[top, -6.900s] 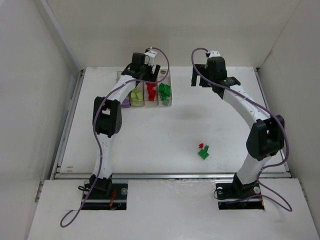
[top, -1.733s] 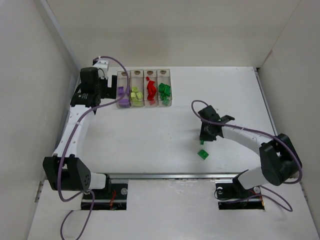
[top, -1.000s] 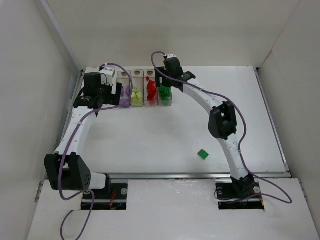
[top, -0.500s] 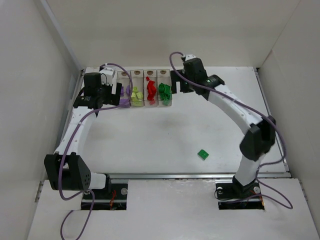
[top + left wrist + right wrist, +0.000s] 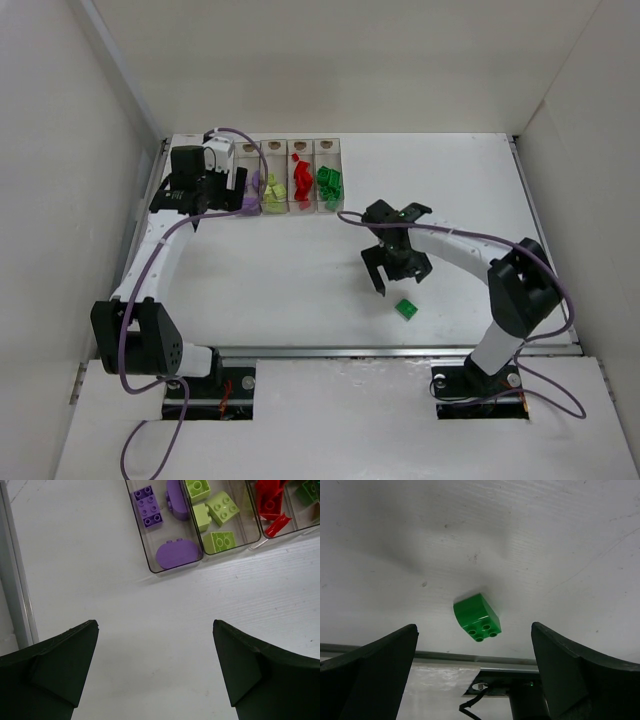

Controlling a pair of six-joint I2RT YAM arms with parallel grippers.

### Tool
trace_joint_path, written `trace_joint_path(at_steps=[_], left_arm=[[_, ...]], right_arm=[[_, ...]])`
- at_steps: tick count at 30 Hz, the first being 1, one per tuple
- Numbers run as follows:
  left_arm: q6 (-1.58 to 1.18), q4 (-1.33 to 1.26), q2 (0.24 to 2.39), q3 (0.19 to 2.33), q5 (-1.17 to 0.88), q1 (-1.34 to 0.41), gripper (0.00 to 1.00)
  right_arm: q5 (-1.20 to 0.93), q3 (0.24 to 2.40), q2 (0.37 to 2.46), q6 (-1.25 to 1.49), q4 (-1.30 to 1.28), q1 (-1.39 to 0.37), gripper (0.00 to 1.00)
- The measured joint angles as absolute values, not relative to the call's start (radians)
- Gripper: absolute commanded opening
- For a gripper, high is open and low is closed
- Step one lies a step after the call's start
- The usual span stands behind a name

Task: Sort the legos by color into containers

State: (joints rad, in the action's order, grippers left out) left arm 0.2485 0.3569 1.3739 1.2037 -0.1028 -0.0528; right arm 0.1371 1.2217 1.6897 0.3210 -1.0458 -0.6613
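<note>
A row of four clear containers (image 5: 286,160) is seen at the far left of the white table (image 5: 280,280). They are joined side by side, and each has a round hole at its far end. From left to right they are filled with purple pieces (image 5: 177,554), yellow-green bricks (image 5: 224,508), red pieces (image 5: 272,502) and green pieces (image 5: 328,182).

In the left wrist view, a flat eight-stud piece, a rounded piece and a third, partly cropped piece are made out in the purple bin. Four yellow-green bricks are counted in the next bin. The red pieces are heaped in the third, and only a corner of the green bin is shown.

The left gripper (image 5: 155,630) is held over bare table beside the closed end of the purple bin. Its fingers are spread wide, with nothing between them.

The right gripper (image 5: 473,627) is likewise spread wide and empty. It is poised above a single green brick (image 5: 477,617). That brick lies alone on the table near the front edge, well apart from the containers. Four studs are seen on one of its faces, and it is touched by neither finger.
</note>
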Motion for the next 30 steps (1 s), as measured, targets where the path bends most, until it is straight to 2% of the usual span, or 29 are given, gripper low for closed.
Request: trace_joint_path(at_steps=[11, 13, 14, 18, 19, 21, 26, 30], left_arm=[[0.245, 0.356, 1.374, 1.204, -0.117, -0.053, 0.98], [0.245, 0.356, 1.374, 1.204, -0.117, -0.053, 0.98], [0.245, 0.357, 1.374, 1.204, -0.117, -0.053, 0.98], [0.245, 0.357, 1.374, 1.204, -0.117, -0.053, 0.98], [0.245, 0.357, 1.374, 1.204, -0.117, -0.053, 0.98], [0.245, 0.357, 1.374, 1.204, -0.116, -0.053, 0.98], [0.245, 0.357, 1.374, 1.204, -0.117, -0.053, 0.98], [0.245, 0.356, 1.374, 1.204, -0.116, -0.053, 0.98]], right_arm=[[-0.022, 1.096, 1.819, 0.3, -1.02, -0.656, 0.99], [-0.031, 1.091, 1.819, 0.3, -1.024, -0.655, 0.9], [-0.033, 1.091, 1.819, 0.303, -1.023, -0.655, 0.71], [-0.033, 1.091, 1.819, 0.307, -1.022, -0.655, 0.28], [-0.031, 1.091, 1.819, 0.308, -1.023, -0.655, 0.13], [-0.03, 1.091, 1.819, 0.311, -1.022, -0.655, 0.0], [-0.01, 1.128, 1.818, 0.305, -1.029, -0.661, 0.0], [0.039, 1.27, 1.774, 0.284, -0.951, -0.697, 0.0]])
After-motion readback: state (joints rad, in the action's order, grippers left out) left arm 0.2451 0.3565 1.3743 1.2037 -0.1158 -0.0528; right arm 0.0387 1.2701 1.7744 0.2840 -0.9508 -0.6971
